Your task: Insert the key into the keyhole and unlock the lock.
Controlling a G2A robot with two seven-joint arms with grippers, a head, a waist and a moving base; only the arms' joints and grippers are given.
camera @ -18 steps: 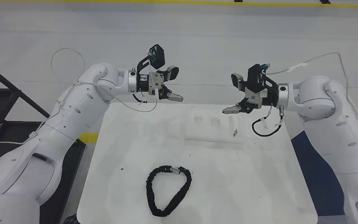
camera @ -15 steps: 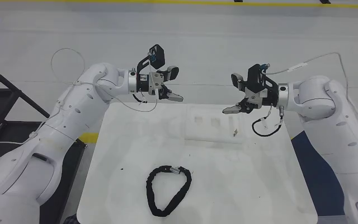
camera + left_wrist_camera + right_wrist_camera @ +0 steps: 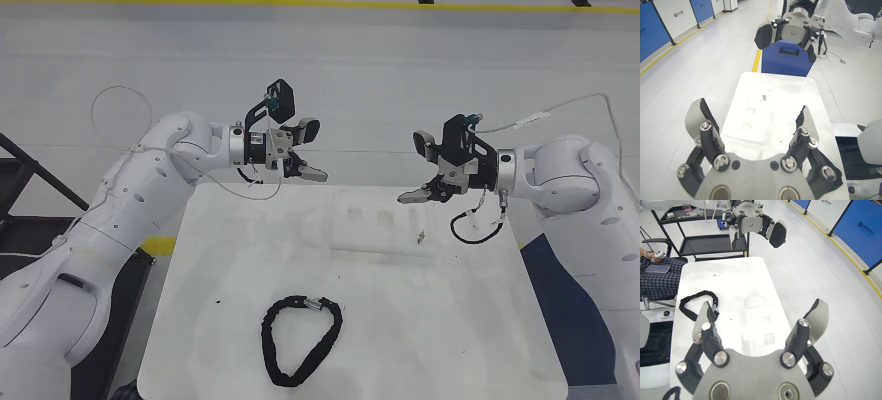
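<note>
From the top view, both arms hang over the far edge of the bench (image 3: 450, 330), in the upper half of the frame. The left end effector (image 3: 315, 152) sits upper left of centre and the right end effector (image 3: 415, 168) upper right, each spread wide and holding nothing. The key (image 3: 421, 238) lies right of centre, at the right end of a white foam tray (image 3: 380, 225). The black chain lock (image 3: 300, 340) curls at lower centre, well apart from it. I'd guess the arms are held high so that both things stay in plain sight before any grasp; nothing of the task looks started.

In the left wrist view, the wide fingers (image 3: 706, 113) frame the tray (image 3: 747, 121), with the key (image 3: 764, 97) at its far end, beside a recess.

In the right wrist view, the open fingers (image 3: 819, 313) frame the bench, and the chain lock (image 3: 687, 311) shows past one finger, its metal end partly hidden. The right arm looks nearer the key.
</note>
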